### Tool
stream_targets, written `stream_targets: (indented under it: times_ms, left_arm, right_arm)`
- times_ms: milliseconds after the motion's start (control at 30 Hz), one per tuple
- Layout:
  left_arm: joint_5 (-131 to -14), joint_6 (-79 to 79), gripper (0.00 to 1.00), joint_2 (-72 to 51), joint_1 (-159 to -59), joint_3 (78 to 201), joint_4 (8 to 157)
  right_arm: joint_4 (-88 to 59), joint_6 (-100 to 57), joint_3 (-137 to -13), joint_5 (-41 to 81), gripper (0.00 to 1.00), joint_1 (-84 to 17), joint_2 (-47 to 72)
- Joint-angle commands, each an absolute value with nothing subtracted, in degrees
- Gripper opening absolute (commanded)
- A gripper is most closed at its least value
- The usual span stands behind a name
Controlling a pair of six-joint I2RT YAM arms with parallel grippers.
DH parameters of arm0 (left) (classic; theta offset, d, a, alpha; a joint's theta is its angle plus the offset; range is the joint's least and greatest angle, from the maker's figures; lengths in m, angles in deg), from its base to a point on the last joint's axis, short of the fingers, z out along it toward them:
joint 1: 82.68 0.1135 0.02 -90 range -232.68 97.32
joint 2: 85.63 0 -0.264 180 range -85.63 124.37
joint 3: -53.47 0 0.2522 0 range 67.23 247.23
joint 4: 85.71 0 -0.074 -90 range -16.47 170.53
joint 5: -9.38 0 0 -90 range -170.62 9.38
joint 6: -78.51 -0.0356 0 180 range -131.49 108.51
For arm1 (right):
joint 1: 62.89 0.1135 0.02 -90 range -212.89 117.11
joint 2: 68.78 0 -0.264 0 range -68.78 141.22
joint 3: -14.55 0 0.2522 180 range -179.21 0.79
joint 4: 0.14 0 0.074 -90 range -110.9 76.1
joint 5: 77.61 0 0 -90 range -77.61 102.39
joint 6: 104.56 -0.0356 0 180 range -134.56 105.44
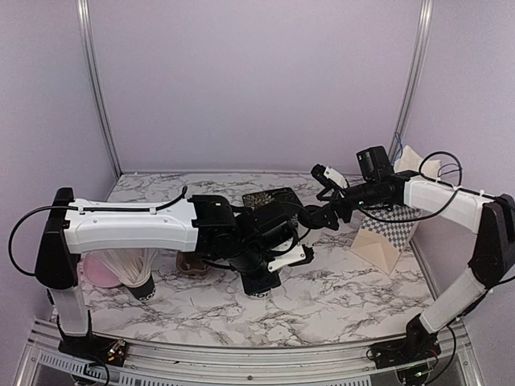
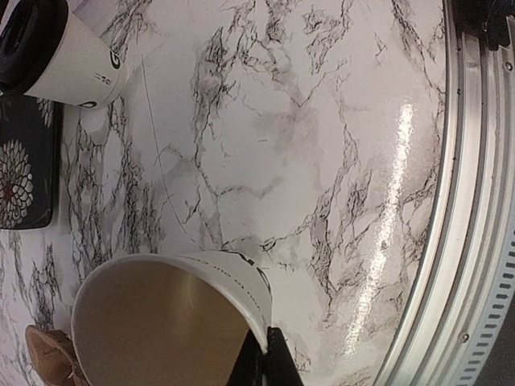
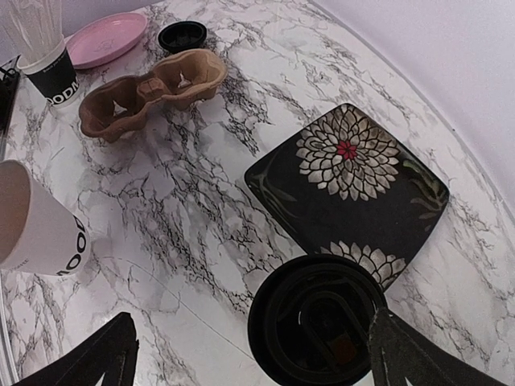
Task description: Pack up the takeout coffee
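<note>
One takeout coffee cup (image 2: 201,314) is white with dark lettering and has no lid, so its tan inside shows. My left gripper (image 2: 268,342) is shut on its rim, one finger inside and one outside. The same cup appears at the left edge of the right wrist view (image 3: 36,221). A second cup with a black lid (image 3: 318,322) stands on the marble beside the floral plate. My right gripper (image 3: 269,350) hangs open over it, with the lid close to the right finger. That lidded cup (image 2: 56,48) also shows in the left wrist view. In the top view both arms meet mid-table.
A brown cardboard cup tray (image 3: 153,88) lies farther off, with a loose black lid (image 3: 182,34), a pink plate (image 3: 105,38) and a black cup of white sticks (image 3: 48,60) behind it. A black floral plate (image 3: 354,185) lies near the lidded cup. A checkered white paper bag is at right.
</note>
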State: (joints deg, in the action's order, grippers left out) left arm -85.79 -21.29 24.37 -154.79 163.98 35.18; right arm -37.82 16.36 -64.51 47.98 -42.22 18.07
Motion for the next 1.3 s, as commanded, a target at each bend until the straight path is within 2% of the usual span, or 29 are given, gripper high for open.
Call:
stream_targets:
  times_ms: [0,400,467,600,767,900,1067,1267]
  left_arm:
    - [-84.07,-22.73,0.01,25.0,-155.18,163.81,36.63]
    - [-82.15,-23.8,0.02,24.71,-155.01,158.97,41.38]
    - [-81.86,-23.8,0.07,24.54,-154.99,158.58,41.67]
    - [-82.7,-23.76,0.22,24.1,-154.97,157.88,41.61]
    - [-85.09,-24.01,0.31,21.88,-155.01,159.77,38.98]
    - [-92.59,-22.85,0.4,17.16,-154.21,164.79,35.47]
    - [-104.32,-14.94,0.51,16.32,-146.04,171.62,26.04]
    - [-105.08,-1.4,0.42,16.85,-127.06,170.41,20.82]
  right_arm:
    - [-36.49,17.42,-64.18,49.04,0.97,-42.05,16.56]
    - [-36.99,17.71,-63.99,49.96,0.97,-42.07,17.09]
    - [-37.02,17.61,-63.99,50.07,0.97,-42.06,17.09]
    - [-37.15,17.61,-63.99,50.36,0.97,-42.08,17.09]
    - [-37.37,17.63,-64.07,50.6,0.97,-42.08,16.86]
    - [-37.41,17.64,-63.99,51.14,0.97,-42.06,16.8]
    - [-37.67,17.91,-63.99,51.45,0.97,-42.06,17.31]
    - [-38.15,18.29,-63.99,51.84,0.97,-42.06,17.44]
